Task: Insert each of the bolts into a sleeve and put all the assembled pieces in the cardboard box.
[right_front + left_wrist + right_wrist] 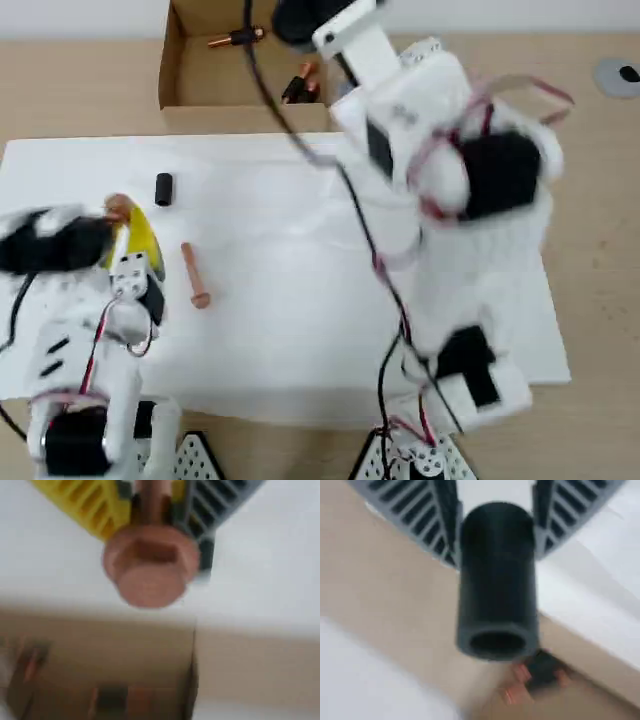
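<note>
Held bolt: copper-coloured bolt (150, 567), head facing the wrist camera, clamped by its shank above the left part of the sheet.
Left gripper: the left gripper (155, 522) is closed narrowly on the bolt, with a yellow finger (85, 502) on one side and a grey finger (225, 505) on the other.
Held sleeve: black sleeve (497, 580), open end pointing away from the wrist, hanging to the right of the box.
Right gripper: the right gripper (495, 550) grips the sleeve's upper end between two grey ribbed fingers.
Box: open cardboard box (172, 70) at the far side of the desk, its near wall against the sheet's far edge.
Pieces in box: one assembled piece (237, 39) lies near the far wall. A second piece (303, 85) lies toward the right side, near the held sleeve.
Loose sleeve: a black sleeve (164, 188) lies on the sheet, near the left gripper.
Loose bolt: a copper bolt (195, 275) lies flat on the sheet, head toward the near edge, apart from the loose sleeve.
Sheet: white sheet (300, 320) covering the middle of the desk.
Desk: light wooden desk (600, 200).
</note>
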You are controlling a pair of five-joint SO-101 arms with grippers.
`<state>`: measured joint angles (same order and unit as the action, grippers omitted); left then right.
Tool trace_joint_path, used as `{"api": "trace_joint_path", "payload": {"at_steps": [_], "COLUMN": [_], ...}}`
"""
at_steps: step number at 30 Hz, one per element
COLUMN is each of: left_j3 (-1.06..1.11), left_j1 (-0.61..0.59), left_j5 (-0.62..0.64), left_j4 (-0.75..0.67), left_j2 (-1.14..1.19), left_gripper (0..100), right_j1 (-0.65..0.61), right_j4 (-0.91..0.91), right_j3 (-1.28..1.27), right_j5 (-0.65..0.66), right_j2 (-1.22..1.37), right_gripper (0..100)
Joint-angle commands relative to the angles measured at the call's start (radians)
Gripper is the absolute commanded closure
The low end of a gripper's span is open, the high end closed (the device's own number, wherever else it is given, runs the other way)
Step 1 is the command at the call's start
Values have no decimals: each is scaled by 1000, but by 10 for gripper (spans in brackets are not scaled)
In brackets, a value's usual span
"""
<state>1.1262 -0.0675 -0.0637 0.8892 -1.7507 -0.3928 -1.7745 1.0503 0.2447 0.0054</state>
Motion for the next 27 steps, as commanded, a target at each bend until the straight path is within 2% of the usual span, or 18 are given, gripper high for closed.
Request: {"api": "trace_joint_path", "payload": {"at_steps": [1, 6, 11, 13, 17, 21, 24, 27], "left_j3": [26, -21, -118, -149, -199, -216, -275, -376], "left_j1": [3, 6, 12, 12, 12, 12, 12, 12], "left_j5": [14, 18, 21, 21, 26, 107, 192, 255], "left_j4": [-106, -112, -112, -112, -153, -245, -267, -269], "left_j2": [-87, -68, -61, -61, -58, -21, 90, 252], "left_gripper": [994, 994, 994, 994, 994, 994, 994, 994], "right_j1": [-145, -286, -303, -300, -291, -294, -295, -297], "right_j4": [-14, -14, 3, 69, 338, 675, 930, 1134], "right_j3": [-99, -433, -889, -1076, -1438, -1807, -2052, -2244], "right_j5": [-52, -57, -58, -57, -52, -58, -60, -77], "right_j2": [-205, -495, -825, -958, -1193, -1368, -1477, -1573], "right_gripper": [947, 947, 947, 947, 947, 948, 990, 988]}}
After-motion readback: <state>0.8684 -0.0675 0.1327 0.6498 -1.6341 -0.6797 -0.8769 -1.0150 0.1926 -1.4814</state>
